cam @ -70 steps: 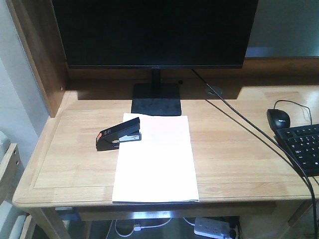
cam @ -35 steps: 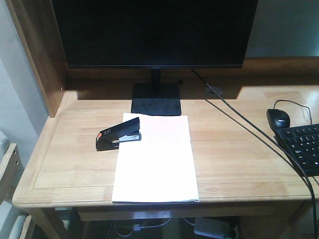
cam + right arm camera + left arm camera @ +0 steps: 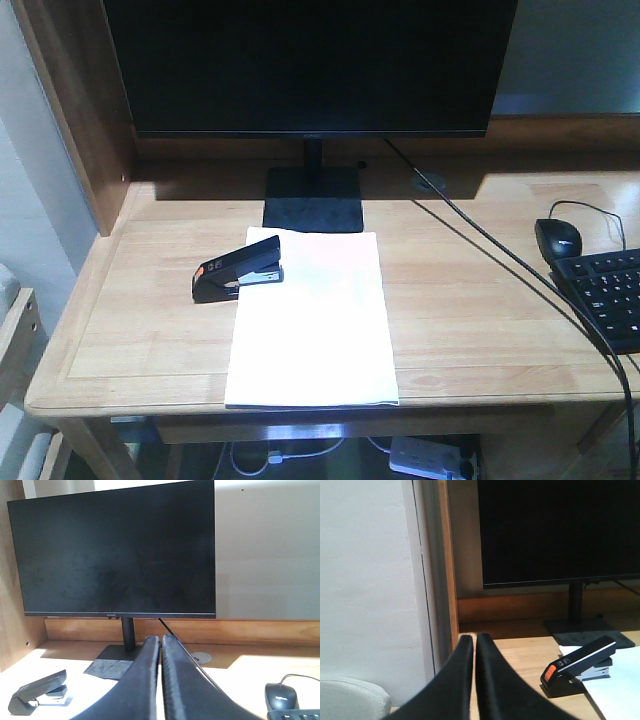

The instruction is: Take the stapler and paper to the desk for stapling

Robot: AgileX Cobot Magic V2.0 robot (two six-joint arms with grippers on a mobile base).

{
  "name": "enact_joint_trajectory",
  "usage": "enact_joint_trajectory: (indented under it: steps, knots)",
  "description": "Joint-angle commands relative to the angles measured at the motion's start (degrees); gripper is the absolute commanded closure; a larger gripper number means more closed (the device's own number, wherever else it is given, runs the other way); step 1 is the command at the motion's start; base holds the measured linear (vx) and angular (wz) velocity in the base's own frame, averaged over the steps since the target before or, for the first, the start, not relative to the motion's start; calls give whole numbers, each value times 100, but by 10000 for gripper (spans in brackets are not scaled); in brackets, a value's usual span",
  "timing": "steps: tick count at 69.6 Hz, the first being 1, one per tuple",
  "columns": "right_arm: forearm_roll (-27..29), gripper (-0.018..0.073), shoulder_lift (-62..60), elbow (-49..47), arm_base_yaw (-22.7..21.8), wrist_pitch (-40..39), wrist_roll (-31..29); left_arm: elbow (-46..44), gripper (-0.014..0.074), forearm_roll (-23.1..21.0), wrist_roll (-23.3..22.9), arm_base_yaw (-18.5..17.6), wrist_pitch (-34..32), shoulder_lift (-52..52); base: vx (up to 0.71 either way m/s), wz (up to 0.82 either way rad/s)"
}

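Stapler (image 3: pixel 239 270) and paper (image 3: pixel 312 318) both lie on the desk (image 3: pixel 470 290) in the front-facing view, the black stapler resting over the sheets' far-left corner, orange-red tab pointing left. The white stack sits in front of the monitor (image 3: pixel 310 65) stand, its near edge reaching the desk's near rim. A mouse (image 3: pixel 559 238) and keyboard (image 3: pixel 610 298) occupy the far right (neither arm appears in this view). By the look of it, the fetching is done; whether a staple has gone in cannot be told.

From the left wrist camera, the left gripper (image 3: pixel 474 645) shows its two dark fingers pressed together, holding nothing, at the desk's left end. The stapler (image 3: pixel 578 666) lies to its right, well apart, mouth over the paper (image 3: pixel 615 687) corner.

From the right wrist camera, the right gripper (image 3: pixel 160 642) is likewise closed and empty, fingers together, aimed at the monitor (image 3: pixel 117 550). The stapler (image 3: pixel 40 691) sits at lower left, the mouse (image 3: pixel 280 696) at lower right. Judged from this, what may remain is pressing the stapler down, unless that step is already complete.
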Motion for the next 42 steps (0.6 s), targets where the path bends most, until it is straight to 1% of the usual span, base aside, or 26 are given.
enact_joint_trajectory:
  steps: [1, 11, 42]
  knots:
    - [-372, 569, 68, -162, -5, 120, -64, 68, 603, -48, -165, -41, -455, -99, 0, 0]
    - [-372, 569, 68, -162, -5, 120, -64, 68, 603, 153, -164, -41, -455, -99, 0, 0]
    - [-372, 569, 68, -162, -5, 120, -64, 68, 603, 143, -164, -41, -455, -93, 0, 0]
